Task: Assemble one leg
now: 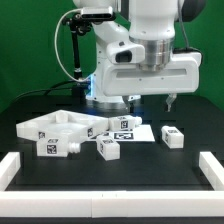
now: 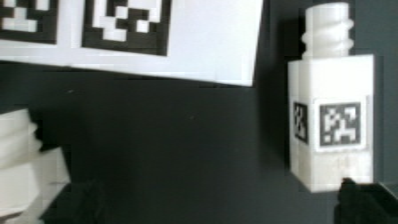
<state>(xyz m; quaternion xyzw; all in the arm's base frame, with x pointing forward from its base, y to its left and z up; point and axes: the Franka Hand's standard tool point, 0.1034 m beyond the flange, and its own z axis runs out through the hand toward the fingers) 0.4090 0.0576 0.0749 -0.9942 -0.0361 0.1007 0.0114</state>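
**A:** While the arm hangs over the middle of the table in the exterior view, the gripper [image 1: 150, 101] has its two dark fingers [image 1: 172, 100] spread wide with nothing between them. It's released!

**B:** And the leg [image 1: 172, 137]?

**A:** It's lying on the black table [image 1: 200, 125], lower and nearer than the gripper, toward the exterior view's right. It sits just off the right edge of the marker board [image 1: 128, 131], and the fingers are clear of it.

**B:** Other pieces about?

**A:** The big rimmed panel [image 1: 50, 128] sits at the exterior view's left. Another peg [image 1: 107, 148] lies on the near side of the marker board.

**B:** Over to the wrist view.

**A:** The leg [image 2: 329, 110] lies flat with its tag facing up and its threaded end showing. The marker board [image 2: 125, 30] is close beside it, with a strip of dark table between them. One dark fingertip [image 2: 368, 196] shows right by the leg's plain end, though this view can't tell whether it touches. The other fingertip is well apart from it. The jaws are wide and empty.
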